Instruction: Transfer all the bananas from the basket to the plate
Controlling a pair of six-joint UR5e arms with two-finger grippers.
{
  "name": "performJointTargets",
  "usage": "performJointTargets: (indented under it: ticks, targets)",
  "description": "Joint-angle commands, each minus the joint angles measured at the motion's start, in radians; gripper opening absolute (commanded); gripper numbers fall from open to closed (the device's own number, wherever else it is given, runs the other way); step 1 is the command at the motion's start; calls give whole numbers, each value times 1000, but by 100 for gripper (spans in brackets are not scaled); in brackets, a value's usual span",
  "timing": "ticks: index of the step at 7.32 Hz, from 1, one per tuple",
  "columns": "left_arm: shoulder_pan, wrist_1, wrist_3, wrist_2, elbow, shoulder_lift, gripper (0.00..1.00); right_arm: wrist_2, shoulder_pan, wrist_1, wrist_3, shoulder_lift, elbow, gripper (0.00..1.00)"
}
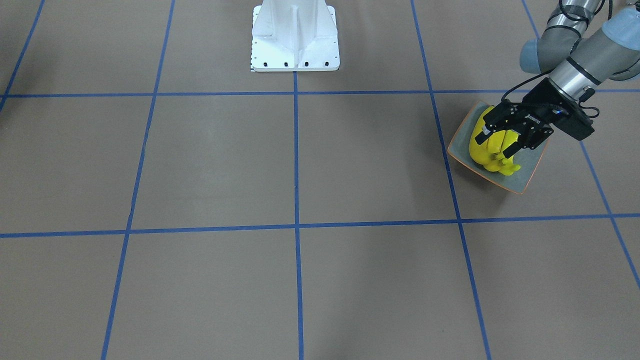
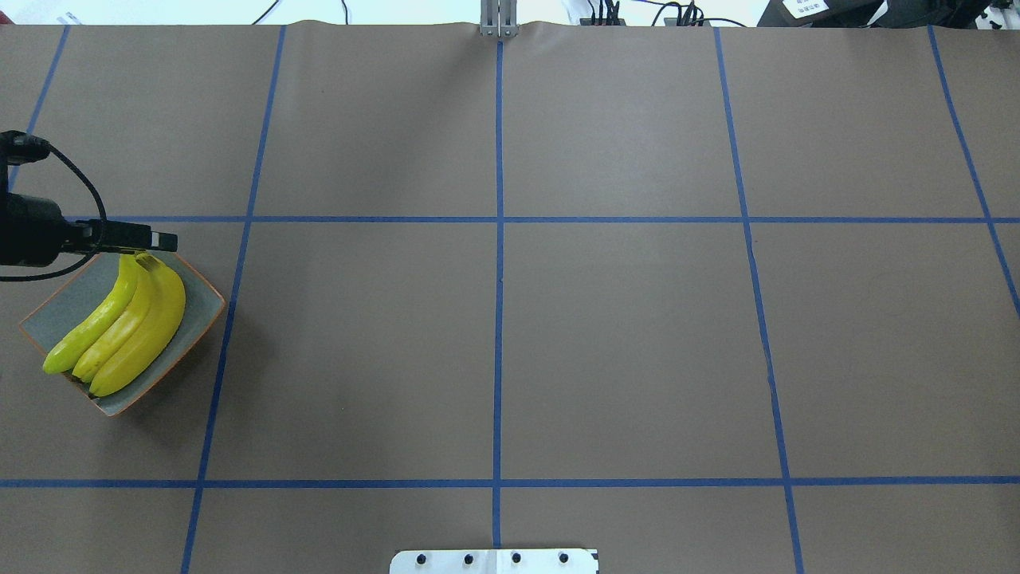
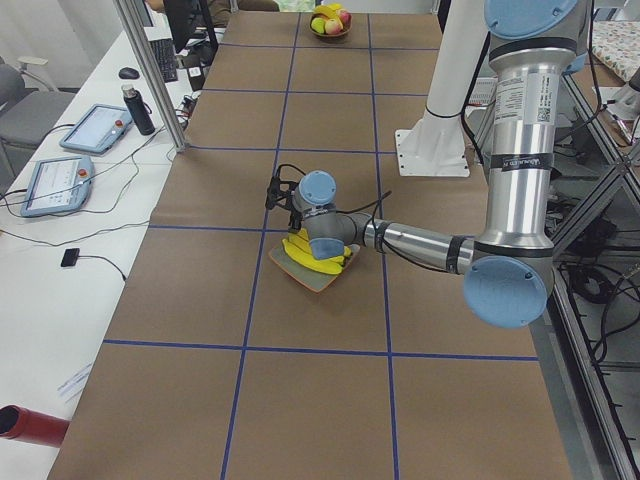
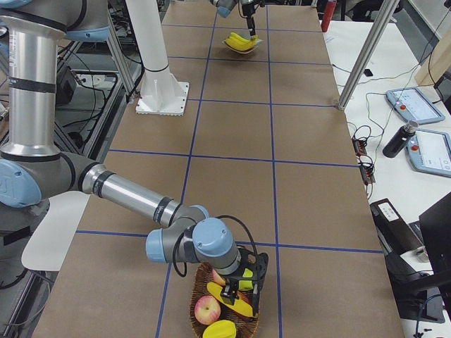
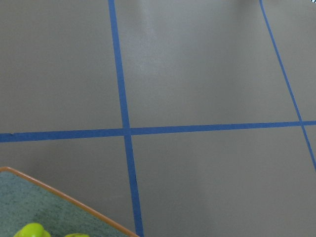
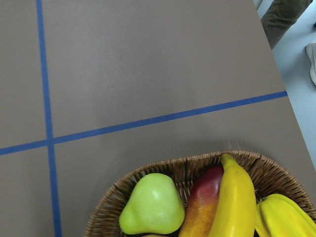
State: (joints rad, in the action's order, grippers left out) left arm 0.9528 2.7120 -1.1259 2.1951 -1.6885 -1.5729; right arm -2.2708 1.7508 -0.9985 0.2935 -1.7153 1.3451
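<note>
Three bananas (image 2: 135, 319) lie side by side on the plate (image 2: 60, 311) at the table's left end; they also show in the front view (image 1: 487, 150). My left gripper (image 1: 495, 145) hangs over their stem ends, with its fingers apart and banana showing between them. The basket (image 6: 197, 168) stands at the table's right end and holds one more banana (image 6: 237, 202). My right gripper (image 4: 246, 282) is above the basket (image 4: 204, 327). It is open.
The basket also holds a green pear (image 6: 153, 205), a red-yellow mango (image 6: 202, 207), a ribbed yellow fruit (image 6: 286, 217) and an apple (image 4: 208, 308). The white robot base (image 1: 295, 35) stands at the table's middle near edge. Blue tape lines grid the brown table.
</note>
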Motion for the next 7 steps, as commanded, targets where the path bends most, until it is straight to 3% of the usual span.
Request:
performJointTargets:
  ticks: [1,3,7]
  targets:
    - [1,0,0,0,-2,-9,99,-13,3,96,134,-1,-82,99]
    - [1,0,0,-2,-2,-9,99,77,-10,171,282,6,-107,99]
    - [1,2,1,-3,1,-9,99,106,-131,294,421,6,-170,98]
